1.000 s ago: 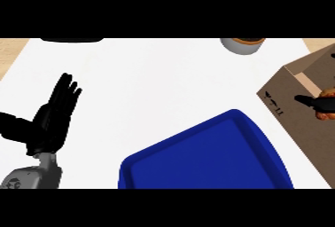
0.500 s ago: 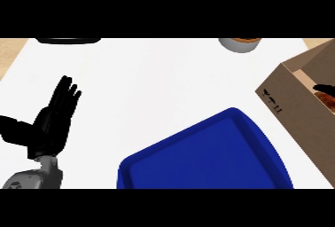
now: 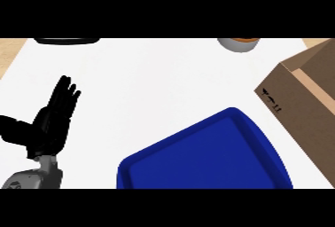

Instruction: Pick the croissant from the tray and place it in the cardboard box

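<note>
Where the white counter (image 3: 163,75) fills the head view, the blue tray (image 3: 209,155) lies at the lower centre, turned at an angle, with its raised rim showing along the upper edges. Its inner surface shows nothing but blue. The cardboard box (image 3: 304,102) stands at the right edge, just beside the tray's upper right corner; whether the two touch cannot be told. The box's top is open, one flap edge runs diagonally along its near side, and a small black mark is printed on the side wall that faces the tray. The croissant shows nowhere in the view: it is not on the tray, and the interior of the box cannot be seen, so its position relative to either hand cannot be told.

The left hand (image 3: 52,119) shows at the left edge, resting above the counter with the fingers straight and pointing up, the thumb out to the left, and nothing held. It is well apart from both the tray and the box. The right hand is out of view.

At the top edge a grey cup (image 3: 239,43) with a brownish top stands near the centre right, and a flat dark object (image 3: 65,40) lies at the upper left
</note>
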`<state>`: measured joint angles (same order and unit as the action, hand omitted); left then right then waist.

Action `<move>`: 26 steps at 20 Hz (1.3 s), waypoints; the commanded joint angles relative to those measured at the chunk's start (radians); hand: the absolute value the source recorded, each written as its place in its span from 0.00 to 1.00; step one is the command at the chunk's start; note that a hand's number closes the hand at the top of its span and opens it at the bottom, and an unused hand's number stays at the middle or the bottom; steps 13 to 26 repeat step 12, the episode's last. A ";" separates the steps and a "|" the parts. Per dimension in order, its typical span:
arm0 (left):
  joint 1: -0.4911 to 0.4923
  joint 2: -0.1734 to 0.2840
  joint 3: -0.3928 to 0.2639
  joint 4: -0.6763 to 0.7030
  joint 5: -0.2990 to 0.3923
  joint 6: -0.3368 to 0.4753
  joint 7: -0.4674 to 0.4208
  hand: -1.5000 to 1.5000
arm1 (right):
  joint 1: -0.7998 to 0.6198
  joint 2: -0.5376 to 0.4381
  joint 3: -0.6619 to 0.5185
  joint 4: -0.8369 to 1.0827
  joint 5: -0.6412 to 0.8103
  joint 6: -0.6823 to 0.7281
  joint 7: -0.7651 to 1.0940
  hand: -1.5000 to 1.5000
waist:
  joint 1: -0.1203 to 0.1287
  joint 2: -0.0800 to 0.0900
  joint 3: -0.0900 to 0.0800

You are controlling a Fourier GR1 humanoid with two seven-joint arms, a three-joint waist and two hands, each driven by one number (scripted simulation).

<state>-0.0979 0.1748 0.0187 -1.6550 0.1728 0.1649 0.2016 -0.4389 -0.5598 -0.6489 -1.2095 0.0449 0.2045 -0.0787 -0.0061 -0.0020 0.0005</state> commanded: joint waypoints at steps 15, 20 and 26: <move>0.057 -0.007 0.034 -0.020 0.011 -0.065 -0.028 0.50 | 0.103 -0.205 -0.152 0.334 -0.175 0.136 -0.261 0.00 | 0.011 0.003 0.000; 0.057 -0.007 0.034 -0.020 0.011 -0.065 -0.028 0.50 | 0.103 -0.205 -0.152 0.334 -0.175 0.136 -0.261 0.00 | 0.011 0.003 0.000; 0.057 -0.007 0.034 -0.020 0.011 -0.065 -0.028 0.50 | 0.103 -0.205 -0.152 0.334 -0.175 0.136 -0.261 0.00 | 0.011 0.003 0.000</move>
